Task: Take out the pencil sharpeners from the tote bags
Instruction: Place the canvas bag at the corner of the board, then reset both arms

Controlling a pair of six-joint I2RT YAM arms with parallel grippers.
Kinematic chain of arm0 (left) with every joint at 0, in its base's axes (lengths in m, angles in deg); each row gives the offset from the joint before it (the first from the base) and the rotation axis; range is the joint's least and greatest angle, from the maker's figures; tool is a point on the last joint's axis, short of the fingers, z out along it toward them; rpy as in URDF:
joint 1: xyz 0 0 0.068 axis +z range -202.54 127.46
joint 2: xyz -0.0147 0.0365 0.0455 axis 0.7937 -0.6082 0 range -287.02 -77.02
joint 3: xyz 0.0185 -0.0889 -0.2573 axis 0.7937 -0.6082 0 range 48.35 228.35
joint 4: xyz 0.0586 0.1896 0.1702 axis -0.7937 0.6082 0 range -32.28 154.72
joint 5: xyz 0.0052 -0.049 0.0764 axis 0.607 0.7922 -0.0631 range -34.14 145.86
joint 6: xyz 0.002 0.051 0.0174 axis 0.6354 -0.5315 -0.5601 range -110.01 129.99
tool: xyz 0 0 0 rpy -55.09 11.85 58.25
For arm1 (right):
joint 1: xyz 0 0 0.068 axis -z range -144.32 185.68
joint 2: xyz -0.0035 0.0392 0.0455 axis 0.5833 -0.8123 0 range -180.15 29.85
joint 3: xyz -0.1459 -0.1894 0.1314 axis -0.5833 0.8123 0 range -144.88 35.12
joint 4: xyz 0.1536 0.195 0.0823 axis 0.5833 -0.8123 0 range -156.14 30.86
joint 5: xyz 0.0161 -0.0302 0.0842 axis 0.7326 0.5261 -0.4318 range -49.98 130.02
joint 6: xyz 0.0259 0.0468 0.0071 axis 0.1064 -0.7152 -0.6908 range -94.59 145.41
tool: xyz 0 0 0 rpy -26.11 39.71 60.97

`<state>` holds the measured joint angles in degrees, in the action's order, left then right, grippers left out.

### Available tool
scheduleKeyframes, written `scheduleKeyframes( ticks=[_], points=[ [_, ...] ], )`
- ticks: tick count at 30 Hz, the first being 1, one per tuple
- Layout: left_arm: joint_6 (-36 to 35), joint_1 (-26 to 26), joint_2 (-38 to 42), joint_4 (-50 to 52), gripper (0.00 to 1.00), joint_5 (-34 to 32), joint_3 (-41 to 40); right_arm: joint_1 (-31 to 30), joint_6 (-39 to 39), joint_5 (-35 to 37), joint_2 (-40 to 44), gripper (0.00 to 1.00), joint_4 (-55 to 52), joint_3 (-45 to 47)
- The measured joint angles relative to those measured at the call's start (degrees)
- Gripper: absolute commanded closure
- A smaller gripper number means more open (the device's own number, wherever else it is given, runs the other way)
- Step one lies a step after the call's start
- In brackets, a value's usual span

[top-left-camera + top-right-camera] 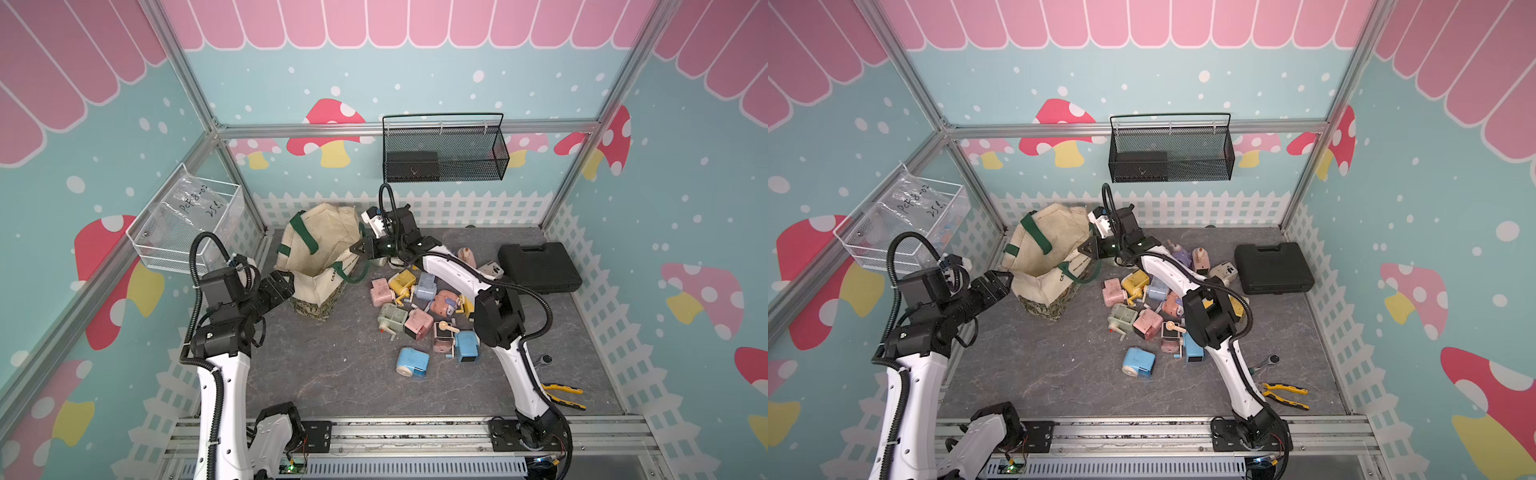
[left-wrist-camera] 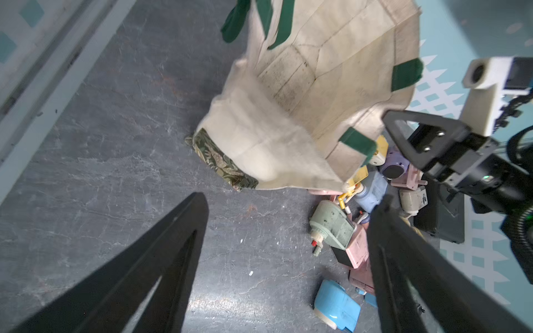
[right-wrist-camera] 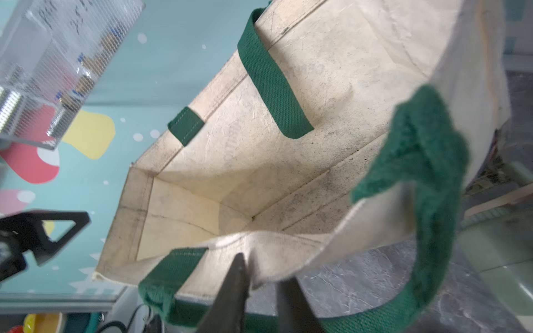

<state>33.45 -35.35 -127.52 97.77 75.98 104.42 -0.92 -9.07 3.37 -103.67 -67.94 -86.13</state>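
**Emptying the tote bag, late stage.** The tote bag (image 1: 320, 245) lies slumped at the rear left of the worktop (image 1: 332, 374), its mouth gaping upward. The pencil sharpeners (image 1: 417, 324) lie in a loose heap on the open worktop just beside that mouth, with pink, yellow, blue, green and purple bodies tumbled together. From the right wrist camera the inside of the bag shows only bare, smudged lining, with no sharpener in sight.

**Right claw** (image 3: 262, 268): at the near rim of the bag, with one finger on each side of the cloth edge. The fingers stand a little apart, and the gap looks wider than the cloth, so the claw does not appear to be pinching it.

**Left claw** (image 2: 291, 201): fingers spread wide with nothing between them. It hovers over bare worktop just short of the bag's leafy base.

**Step in hand (judged):** the bag appears emptied, and what remains is to let go of it.

**Next move (judged):** the right claw should draw straight back off the rim, keeping clear of the green strap handle (image 3: 427, 161) that loops close beside it. The folds under the sagging wall are not fully visible, so a last look there would be prudent. Only one bag is in view.
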Motion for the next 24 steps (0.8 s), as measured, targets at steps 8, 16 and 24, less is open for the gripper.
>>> scheduleKeyframes(
  ticks=[8,16,24],
  points=[
    [0.02,0.0,6.45,-7.26,0.18,0.0,-6.05,-0.04,6.1,1.86,5.51,0.14,-5.7,2.27],
    [-3.63,0.0,16.04,-16.52,0.21,-0.57,-19.52,-0.09,13.14,11.17,34.73,0.1,-2.47,26.14],
    [-5.35,-1.62,12.83,-26.36,0.23,-3.8,-27.98,0.9,19.96,37.75,66.2,0.07,17.03,68.76]
  ],
)
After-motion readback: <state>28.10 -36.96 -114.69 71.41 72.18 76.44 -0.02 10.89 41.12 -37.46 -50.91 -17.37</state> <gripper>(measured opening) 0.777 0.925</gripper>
